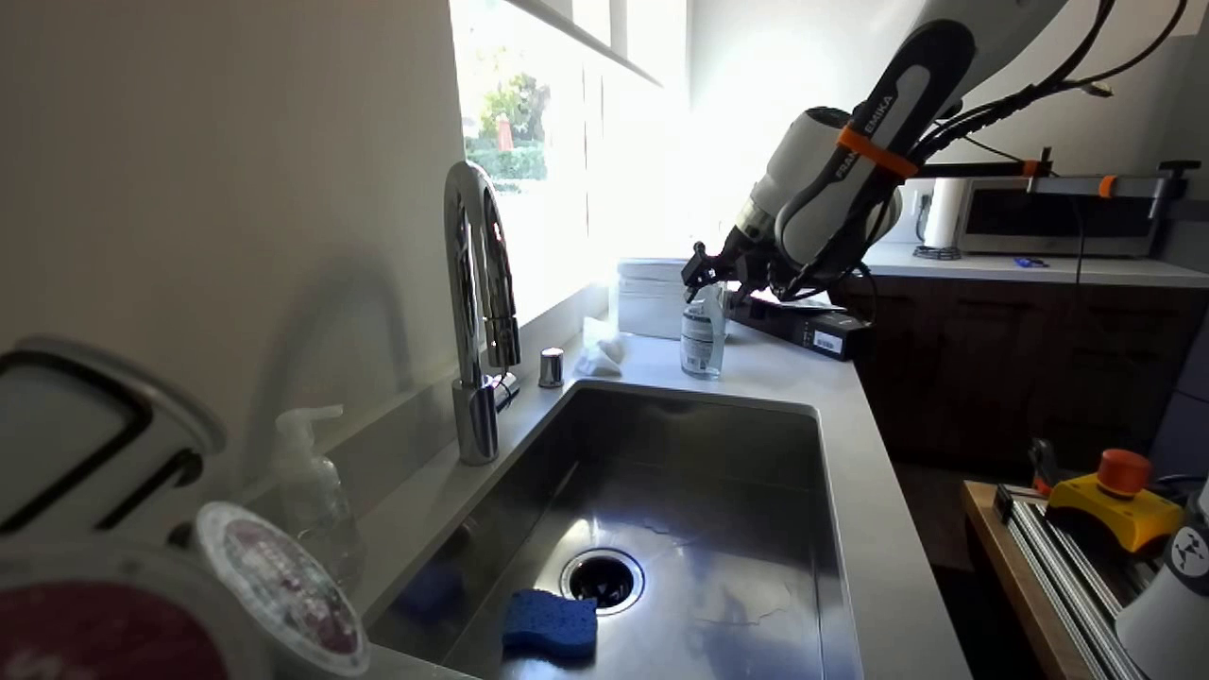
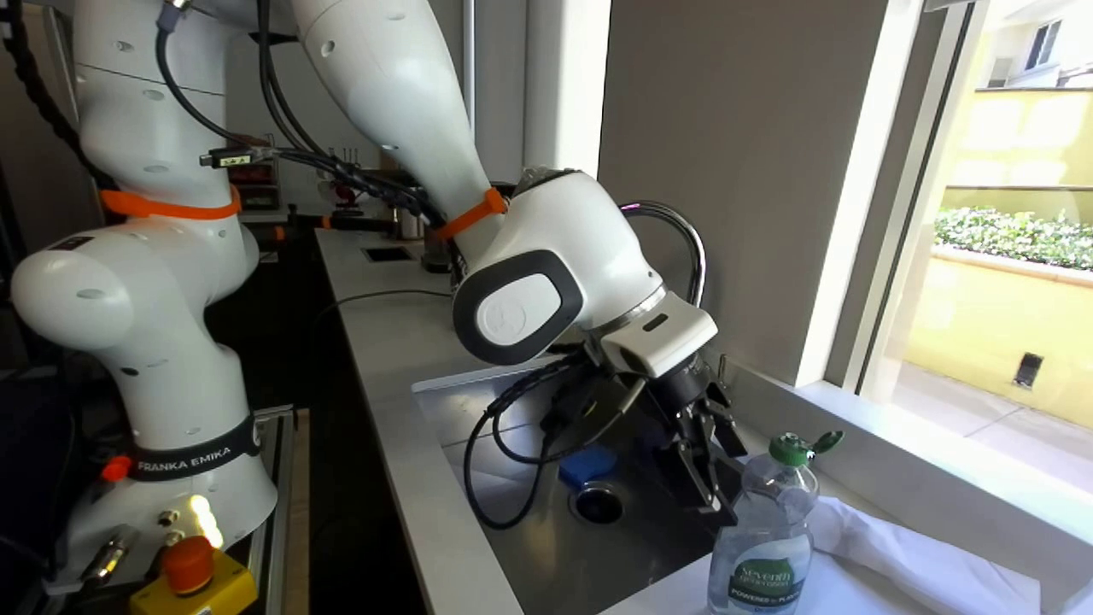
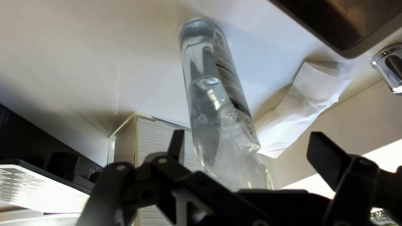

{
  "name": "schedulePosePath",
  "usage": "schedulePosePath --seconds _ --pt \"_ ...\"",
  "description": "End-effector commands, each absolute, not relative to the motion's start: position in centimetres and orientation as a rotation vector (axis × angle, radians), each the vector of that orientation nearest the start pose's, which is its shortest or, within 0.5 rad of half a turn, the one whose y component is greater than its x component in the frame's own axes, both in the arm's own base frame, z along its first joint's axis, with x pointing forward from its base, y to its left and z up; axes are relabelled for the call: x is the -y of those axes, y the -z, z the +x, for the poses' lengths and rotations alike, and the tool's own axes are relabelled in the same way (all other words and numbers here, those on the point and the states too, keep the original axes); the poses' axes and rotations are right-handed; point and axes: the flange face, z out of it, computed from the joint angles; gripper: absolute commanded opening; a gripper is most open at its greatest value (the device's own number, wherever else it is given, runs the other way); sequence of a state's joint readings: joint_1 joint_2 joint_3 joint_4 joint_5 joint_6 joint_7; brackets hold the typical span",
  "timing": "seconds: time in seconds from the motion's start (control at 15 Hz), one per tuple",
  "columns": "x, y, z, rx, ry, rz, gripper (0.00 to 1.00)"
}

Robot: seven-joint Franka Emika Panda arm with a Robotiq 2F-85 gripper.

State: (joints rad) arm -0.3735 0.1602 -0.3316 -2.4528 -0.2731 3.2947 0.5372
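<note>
Green-capped clear bottle (image 1: 702, 342) stands upright on the bench (image 1: 883, 529), at twelve o'clock from the sink (image 1: 718, 519) in an exterior view. Released and spread wide, the pincer (image 3: 250, 151) hangs just beside it.

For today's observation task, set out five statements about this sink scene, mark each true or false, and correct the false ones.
1. A blue sponge lies in the sink. True.
2. The bottle lies on its side. False: it stands upright on the counter.
3. The bottle's green cap is flipped open. True.
4. The gripper grips the sponge. False: it is open, near the bottle, and the sponge lies apart from it.
5. A red button sits on a yellow base. True.
</note>
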Motion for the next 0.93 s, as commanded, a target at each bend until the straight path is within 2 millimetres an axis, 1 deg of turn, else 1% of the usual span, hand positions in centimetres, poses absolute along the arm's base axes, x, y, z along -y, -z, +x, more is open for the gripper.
schedulePosePath --seconds 0.0,0.13,0.4,0.67,0.87 --pt "33.2 -30.7 41.1 -1.324 1.179 -2.814 1.0" --pt "34.1 -30.1 40.9 -1.317 1.212 -2.818 1.0" --pt "34.8 -28.8 41.1 -1.301 1.23 -2.822 1.0" --pt "34.5 -28.1 42.4 -1.282 1.266 -2.776 1.0" --pt "33.9 -27.5 43.7 -1.246 1.284 -2.75 1.0"
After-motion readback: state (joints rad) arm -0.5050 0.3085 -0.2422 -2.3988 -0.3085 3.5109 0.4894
